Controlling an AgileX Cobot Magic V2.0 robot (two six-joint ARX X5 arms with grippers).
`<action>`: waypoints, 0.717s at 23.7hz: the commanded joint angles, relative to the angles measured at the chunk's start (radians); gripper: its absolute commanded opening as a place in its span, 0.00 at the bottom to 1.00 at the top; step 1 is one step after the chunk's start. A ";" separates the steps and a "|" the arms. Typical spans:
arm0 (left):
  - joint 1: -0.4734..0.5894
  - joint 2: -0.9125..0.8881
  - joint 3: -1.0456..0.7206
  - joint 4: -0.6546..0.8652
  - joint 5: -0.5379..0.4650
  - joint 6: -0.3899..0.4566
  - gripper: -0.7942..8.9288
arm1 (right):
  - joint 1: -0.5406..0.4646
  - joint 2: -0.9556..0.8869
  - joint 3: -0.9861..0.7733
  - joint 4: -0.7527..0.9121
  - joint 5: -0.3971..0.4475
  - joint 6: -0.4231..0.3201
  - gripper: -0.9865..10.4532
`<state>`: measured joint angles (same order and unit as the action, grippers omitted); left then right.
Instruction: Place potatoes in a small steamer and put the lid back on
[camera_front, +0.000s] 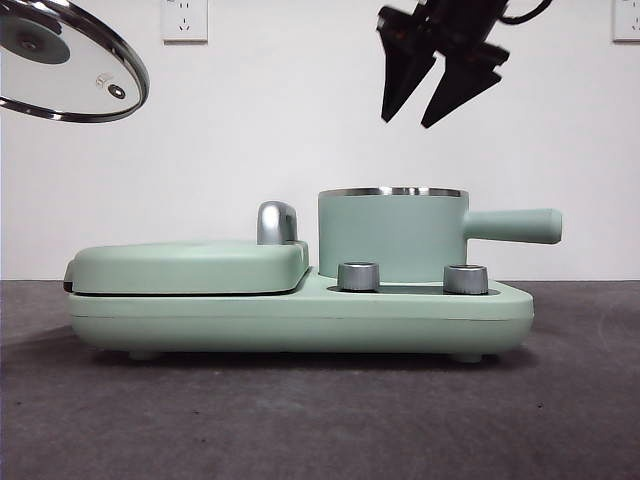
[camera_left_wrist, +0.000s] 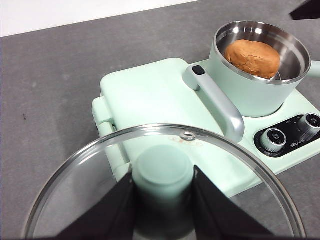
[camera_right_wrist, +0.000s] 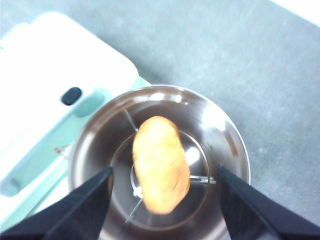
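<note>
Potato in steamer, below spread right jaws, untouched.

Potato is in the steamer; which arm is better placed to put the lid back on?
Left. Its gripper is shut on the lid by its knob, held raised off to the side of the steamer. The right gripper hangs open and empty above the potato.

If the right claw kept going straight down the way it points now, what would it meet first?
Most likely the potato lying inside the small steamer: the open right claw hangs above the pot's mouth, though exact alignment is hard to judge.
</note>
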<state>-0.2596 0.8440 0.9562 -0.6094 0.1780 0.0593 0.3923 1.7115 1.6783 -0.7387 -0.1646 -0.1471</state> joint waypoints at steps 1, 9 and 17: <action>-0.002 0.000 0.013 0.026 -0.002 0.007 0.09 | 0.006 -0.064 -0.109 0.085 -0.021 0.055 0.37; -0.004 0.000 0.013 0.042 -0.002 0.002 0.09 | 0.005 -0.444 -0.642 0.392 -0.037 0.172 0.37; -0.029 0.002 0.013 0.094 -0.001 0.004 0.09 | 0.006 -0.708 -0.906 0.529 -0.011 0.222 0.37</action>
<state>-0.2802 0.8440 0.9562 -0.5571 0.1776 0.0589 0.3923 1.0218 0.7853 -0.2325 -0.1795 0.0502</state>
